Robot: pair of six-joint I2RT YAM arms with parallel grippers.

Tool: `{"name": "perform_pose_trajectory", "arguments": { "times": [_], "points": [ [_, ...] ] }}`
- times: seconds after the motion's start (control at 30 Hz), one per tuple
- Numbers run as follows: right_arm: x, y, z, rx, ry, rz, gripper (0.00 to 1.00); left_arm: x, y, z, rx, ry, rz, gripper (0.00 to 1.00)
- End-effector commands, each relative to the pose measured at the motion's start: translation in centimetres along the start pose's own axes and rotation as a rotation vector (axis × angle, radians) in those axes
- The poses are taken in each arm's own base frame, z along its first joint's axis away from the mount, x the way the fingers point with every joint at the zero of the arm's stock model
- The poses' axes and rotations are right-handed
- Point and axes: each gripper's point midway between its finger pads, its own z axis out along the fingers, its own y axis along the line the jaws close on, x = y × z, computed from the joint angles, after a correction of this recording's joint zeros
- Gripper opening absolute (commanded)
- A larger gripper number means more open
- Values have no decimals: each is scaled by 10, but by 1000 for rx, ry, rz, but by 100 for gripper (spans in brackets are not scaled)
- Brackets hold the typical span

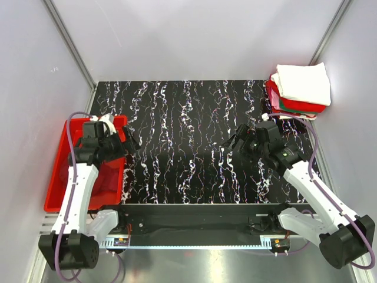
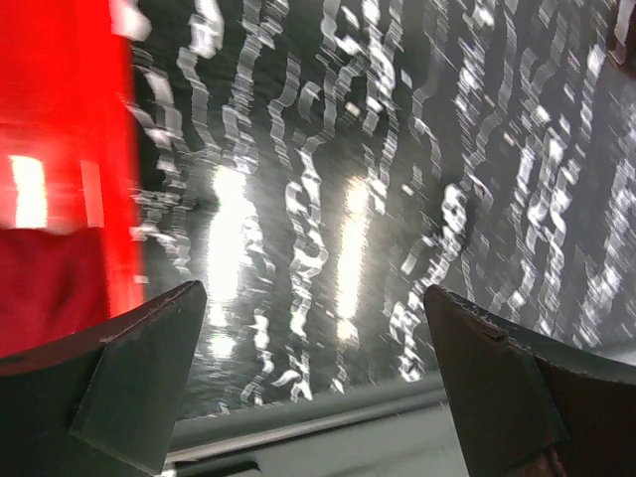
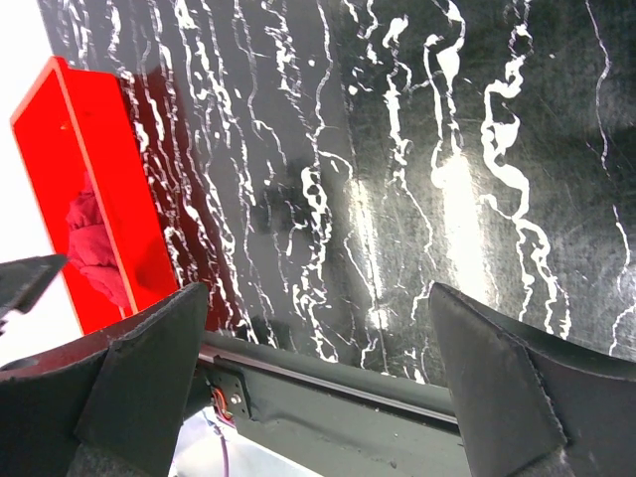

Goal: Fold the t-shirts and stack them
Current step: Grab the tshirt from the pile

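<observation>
White-topped stack of folded cotton t-shirts point(image 1: 300, 88), with red, green and pink layers below, sits at the far right corner of the black white-veined worktop point(image 1: 188, 118). A bunched dark maroon t-shirt point(image 3: 94, 248) lies in the rigid red plastic tray point(image 1: 54, 187) at left. Fingers spread, nothing between: left hand point(image 2: 310, 298) at the tray's inner edge, right hand point(image 3: 318, 293) over the bare worktop, right of centre.

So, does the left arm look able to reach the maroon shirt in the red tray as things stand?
Probably yes: the left gripper hangs open over the tray's inner edge, and the maroon shirt lies just beside it, uncovered.
</observation>
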Motion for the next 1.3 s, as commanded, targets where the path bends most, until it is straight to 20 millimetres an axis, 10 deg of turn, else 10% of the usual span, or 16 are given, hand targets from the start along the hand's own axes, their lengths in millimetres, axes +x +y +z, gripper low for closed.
{"name": "perform_pose_trajectory", "arguments": {
  "times": [0.0,0.3,0.67,0.93,1.03,1.1,1.27],
  "points": [
    [0,0,0,-12,-11,-12,100,-29,27,-20,-200,-157,-15,99],
    [6,-1,-3,-31,0,-5,100,-16,133,-21,-580,-68,-379,99],
    [19,-12,3,-35,28,-20,100,-17,185,2,-651,-32,-581,99],
    [21,-19,6,-16,34,-45,100,21,215,22,-731,58,-665,98],
    [23,-20,7,-15,40,-47,100,24,215,33,-683,85,-692,69],
    [22,-21,7,-10,39,-52,100,22,212,38,-640,100,-697,4],
    [18,-20,3,-2,20,-54,100,-12,191,9,-626,-25,-634,0]
  ]
}}
